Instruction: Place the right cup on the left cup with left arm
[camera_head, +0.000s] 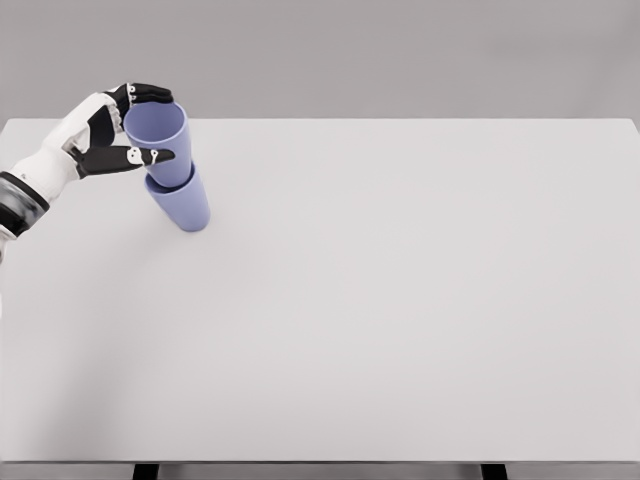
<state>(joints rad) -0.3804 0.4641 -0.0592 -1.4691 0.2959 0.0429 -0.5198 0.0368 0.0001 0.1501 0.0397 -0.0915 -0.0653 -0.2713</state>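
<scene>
Head view, far-left table: left hand clasping upper purple cup, apparently nested into lower cup, both tilted; stacking looks nearly done, full seating unclear, release outstanding; right arm absent.

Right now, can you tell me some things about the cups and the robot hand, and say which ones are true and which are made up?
1. Both cups are purple-blue. True.
2. The upper cup sits in the lower cup. True.
3. The right hand holds the upper cup. False: the left hand holds it; no right hand shows.
4. The cups stand in the middle of the table. False: they are near its far left corner.
5. The lower cup lies flat on its side. False: it stands, tilted.
</scene>
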